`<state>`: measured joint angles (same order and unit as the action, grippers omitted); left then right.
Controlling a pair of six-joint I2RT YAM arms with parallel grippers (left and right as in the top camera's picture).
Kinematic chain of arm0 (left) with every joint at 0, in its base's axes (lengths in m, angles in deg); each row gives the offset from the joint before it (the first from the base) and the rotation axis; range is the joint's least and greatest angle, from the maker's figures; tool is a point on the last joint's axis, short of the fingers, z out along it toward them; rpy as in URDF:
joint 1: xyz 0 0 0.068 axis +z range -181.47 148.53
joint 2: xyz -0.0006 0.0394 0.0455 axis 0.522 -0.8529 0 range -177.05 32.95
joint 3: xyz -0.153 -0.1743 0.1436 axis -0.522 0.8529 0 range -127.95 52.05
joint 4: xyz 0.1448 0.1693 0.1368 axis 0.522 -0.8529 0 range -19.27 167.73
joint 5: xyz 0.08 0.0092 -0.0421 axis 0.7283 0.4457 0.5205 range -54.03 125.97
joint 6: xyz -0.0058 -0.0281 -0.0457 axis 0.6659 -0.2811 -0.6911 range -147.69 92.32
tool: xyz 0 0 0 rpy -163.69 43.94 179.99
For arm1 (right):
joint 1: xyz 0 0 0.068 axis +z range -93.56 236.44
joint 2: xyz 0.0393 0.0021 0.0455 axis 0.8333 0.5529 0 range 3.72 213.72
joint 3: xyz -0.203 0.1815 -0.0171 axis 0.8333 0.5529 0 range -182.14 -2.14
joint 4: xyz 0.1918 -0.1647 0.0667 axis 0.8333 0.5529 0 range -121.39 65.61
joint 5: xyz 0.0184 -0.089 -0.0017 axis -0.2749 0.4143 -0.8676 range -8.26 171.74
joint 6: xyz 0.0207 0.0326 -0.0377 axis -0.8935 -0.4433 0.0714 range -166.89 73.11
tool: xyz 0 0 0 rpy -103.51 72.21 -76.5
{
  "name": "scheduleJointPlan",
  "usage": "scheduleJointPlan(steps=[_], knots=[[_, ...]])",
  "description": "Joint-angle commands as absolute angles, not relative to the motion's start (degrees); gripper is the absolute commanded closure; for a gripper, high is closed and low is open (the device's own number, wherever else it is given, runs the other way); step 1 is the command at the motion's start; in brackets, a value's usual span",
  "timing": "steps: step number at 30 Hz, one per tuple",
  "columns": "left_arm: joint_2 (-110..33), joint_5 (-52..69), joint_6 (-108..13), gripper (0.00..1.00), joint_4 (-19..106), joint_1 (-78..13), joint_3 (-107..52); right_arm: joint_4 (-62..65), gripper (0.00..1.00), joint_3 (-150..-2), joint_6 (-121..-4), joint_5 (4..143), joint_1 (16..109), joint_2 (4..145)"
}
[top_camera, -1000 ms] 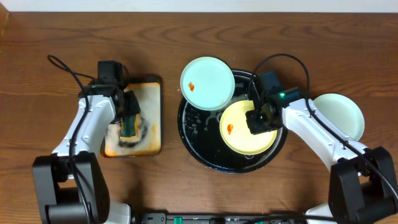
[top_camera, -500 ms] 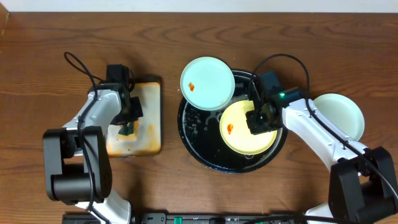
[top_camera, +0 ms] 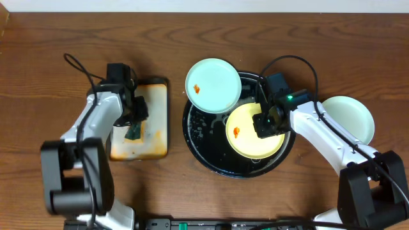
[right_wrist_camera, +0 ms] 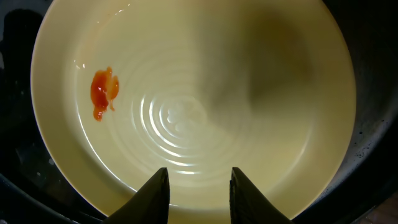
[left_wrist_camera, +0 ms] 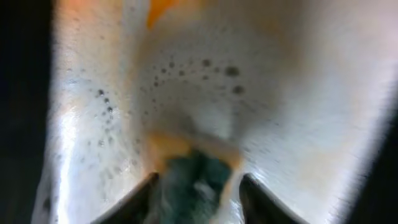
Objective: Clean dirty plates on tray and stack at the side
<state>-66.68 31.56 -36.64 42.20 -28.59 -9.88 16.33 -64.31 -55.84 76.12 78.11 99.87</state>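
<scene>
Looking down from overhead, the large round glossy black tray (top_camera: 198, 137) sits mid-table. The pale yellow round plate (top_camera: 246, 145) lies inside it, marked by an orange smear (top_camera: 236, 132). A pale mint-blue plate (top_camera: 214, 80), also smeared, leans over the tray's far-left rim. A second mint plate (top_camera: 354, 121), partly hidden by the arm, rests on the wooden table (top_camera: 319, 38) at the right, probably starting the stack. The right pincer (top_camera: 268, 122) sits at the yellow plate's right side, likely to steady it. The left pincer (top_camera: 135, 121) is down in the rectangular orange-stained metal pan (top_camera: 153, 144), seemingly soaking a dark green sponge (top_camera: 133, 132).

The left wrist view is blurred: the sponge lies between the fingers over foamy metal, and I cannot tell whether it is clamped.

The right wrist view shows the fingers slightly apart above the plate's near rim, with nothing between them. Contact is unclear.
</scene>
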Motion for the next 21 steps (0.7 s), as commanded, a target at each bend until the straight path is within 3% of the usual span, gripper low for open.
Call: scheduleJointPlan(steps=[1,11,21], knots=[[-60.8,30.0,-36.4,0.48,41.2,-28.7,-11.7,16.4,0.7,-64.3,-56.1,75.7,77.8,99.8],[-59.8,30.6,-27.7,0.47,33.6,-28.7,-9.4,16.4,0.7,-64.3,-56.1,75.7,77.8,99.8],[-64.3,30.9,-27.0,0.48,37.0,-28.7,-4.4,16.4,0.7,-64.3,-56.1,75.7,77.8,99.8]])
